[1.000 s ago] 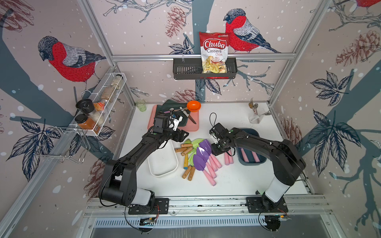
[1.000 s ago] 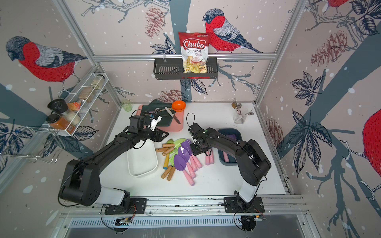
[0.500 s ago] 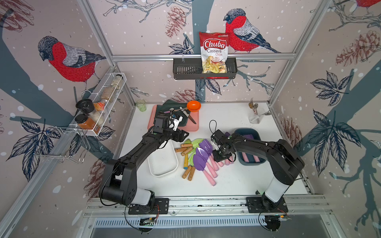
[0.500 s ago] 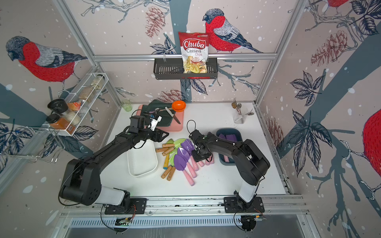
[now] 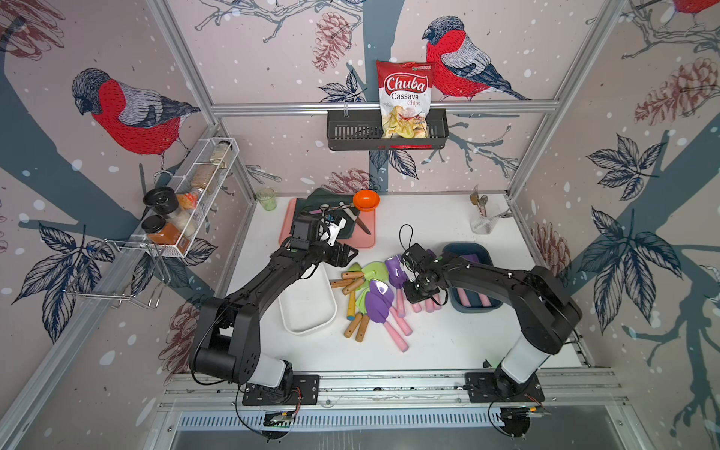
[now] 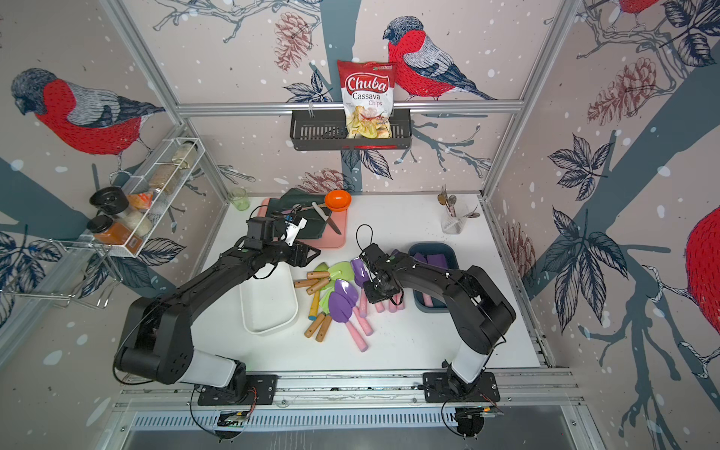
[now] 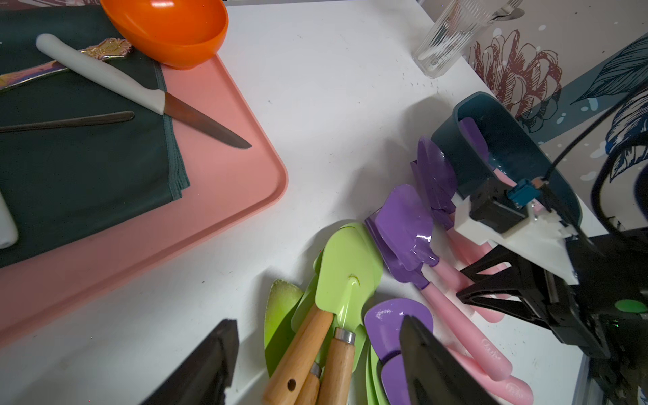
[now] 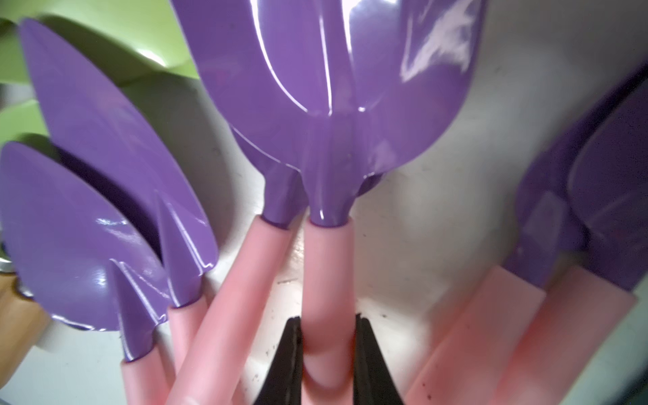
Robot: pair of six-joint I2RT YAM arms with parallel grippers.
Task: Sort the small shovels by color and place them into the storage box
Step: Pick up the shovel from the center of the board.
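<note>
the blue box (image 5: 465,245) already holds purple shovels (image 5: 476,258), just beside the pile (image 5: 374,296) on the table (image 5: 428,218). the right gripper (image 8: 328,319) is clamped on one purple shovel's (image 8: 333,87) handle; touching neighbours could drag along on lifting. left gripper (image 7: 317,324) hangs open.

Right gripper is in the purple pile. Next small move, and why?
Probably a short straight lift. The right gripper is shut on the pink handle of a purple shovel, and that shovel's blade lies over a neighbouring shovel's blade. Raising it first should free it before it is carried to the blue box, which already holds purple shovels.
</note>
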